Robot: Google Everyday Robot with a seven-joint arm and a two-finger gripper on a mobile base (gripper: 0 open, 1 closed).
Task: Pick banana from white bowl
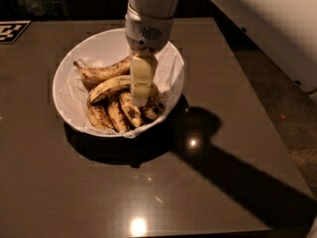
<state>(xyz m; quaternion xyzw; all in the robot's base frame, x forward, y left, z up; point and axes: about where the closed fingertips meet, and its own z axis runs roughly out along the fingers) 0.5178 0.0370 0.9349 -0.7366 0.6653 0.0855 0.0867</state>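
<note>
The white bowl sits on the far left part of a dark table. The banana, long, curved and the yellowest, lies across the middle of the bowl. A browner long banana lies behind it, and several short blotched bananas lie in front. My gripper hangs straight down from the white arm over the bowl's right half. Its tip is at the right end of the banana and hides that end. I cannot tell whether it touches the banana.
The dark glossy table stretches toward me, with lamp reflections on it. A black-and-white marker tag lies at the far left corner. The table's right edge drops to the floor. A pale wall panel stands at the upper right.
</note>
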